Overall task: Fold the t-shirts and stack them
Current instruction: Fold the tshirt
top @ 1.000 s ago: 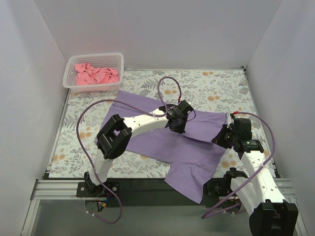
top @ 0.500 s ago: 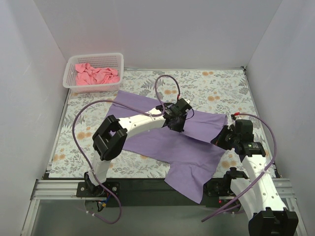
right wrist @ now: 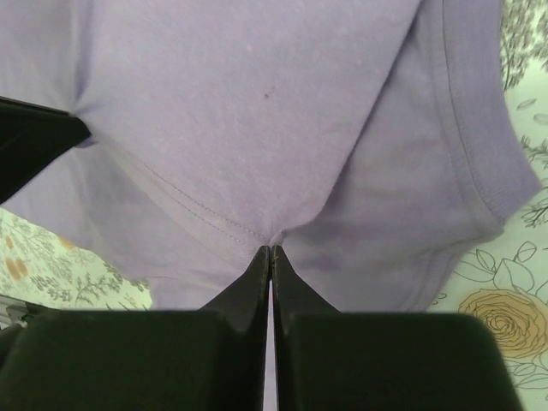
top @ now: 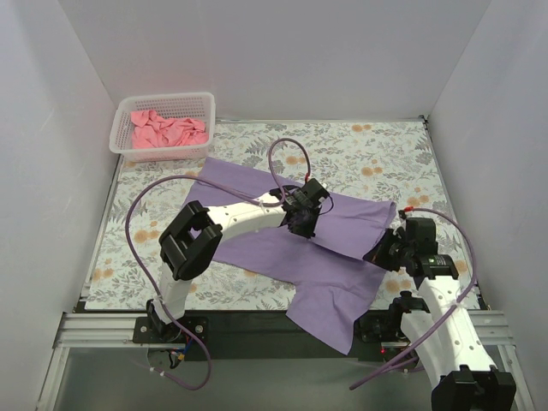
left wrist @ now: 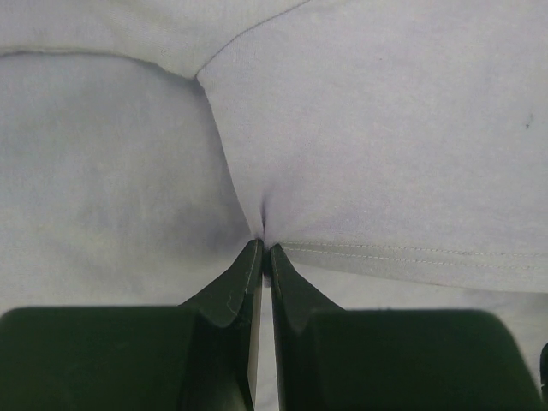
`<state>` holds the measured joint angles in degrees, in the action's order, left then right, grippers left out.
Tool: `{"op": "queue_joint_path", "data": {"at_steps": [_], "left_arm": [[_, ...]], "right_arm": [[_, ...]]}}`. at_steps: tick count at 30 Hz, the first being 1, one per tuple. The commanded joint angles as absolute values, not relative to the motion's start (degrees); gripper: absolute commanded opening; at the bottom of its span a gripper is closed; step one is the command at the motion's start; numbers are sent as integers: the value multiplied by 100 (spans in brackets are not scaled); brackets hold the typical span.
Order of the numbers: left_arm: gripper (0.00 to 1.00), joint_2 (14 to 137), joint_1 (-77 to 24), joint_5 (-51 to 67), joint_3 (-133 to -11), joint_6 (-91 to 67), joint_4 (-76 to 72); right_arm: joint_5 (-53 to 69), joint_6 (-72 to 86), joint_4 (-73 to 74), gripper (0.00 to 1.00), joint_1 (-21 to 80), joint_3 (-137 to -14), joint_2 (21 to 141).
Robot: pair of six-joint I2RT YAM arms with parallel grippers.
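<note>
The lavender-purple t-shirt (top: pixel 282 248) lies spread over the table's middle, and its near part hangs over the front edge. My left gripper (top: pixel 301 224) is shut on a pinch of its cloth (left wrist: pixel 264 224) near the shirt's middle. My right gripper (top: pixel 383 249) is shut on a hemmed fold at the shirt's right edge (right wrist: pixel 274 235), beside a sleeve (right wrist: pixel 475 171). The salmon-pink t-shirt (top: pixel 164 130) lies crumpled in the white mesh basket (top: pixel 126 152) at the back left.
A floral tablecloth (top: pixel 385 158) covers the table. White walls close in the back and both sides. A black rail (top: pixel 248 325) runs along the front edge between the arm bases.
Both grippers have moved toward the near edge, pulling the shirt's far right edge with them. The right gripper has come down and nearer; the fold at the right has shifted toward me.
</note>
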<state>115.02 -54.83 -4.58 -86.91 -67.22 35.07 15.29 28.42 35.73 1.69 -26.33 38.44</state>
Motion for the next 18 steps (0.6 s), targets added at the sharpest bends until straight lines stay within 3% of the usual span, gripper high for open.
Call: {"op": "queue_joint_path", "data": {"at_steps": [1, 7, 9, 11, 13, 14, 18], "left_arm": [[0, 11311, -5432, -536, -8587, -6636, 3481], [0, 11478, -5432, -545, -8499, -6627, 3437], [3, 11461, -5432, -545, -8499, -6636, 3445], [14, 11391, -5423, -597, -8534, -6680, 3445], [22, 11181, -5388, -676, -8604, -6715, 3480], [32, 11075, -5353, -703, -8613, -6732, 3489], [46, 10557, -4854, -870, -8561, -6750, 3481]], "right_arm": [[1705, 2944, 3393, 1, 211, -2260, 3823], [1828, 2866, 3120, 2, 237, -1934, 4051], [1802, 2804, 3111, 16, 229, -2047, 4131], [1767, 2786, 3033, 33, 229, -2266, 4236], [1270, 2734, 2997, 39, 229, -2556, 4376], [1057, 2707, 2997, 47, 220, -2697, 4429], [46, 2549, 2621, 57, 132, -3540, 4921]]}}
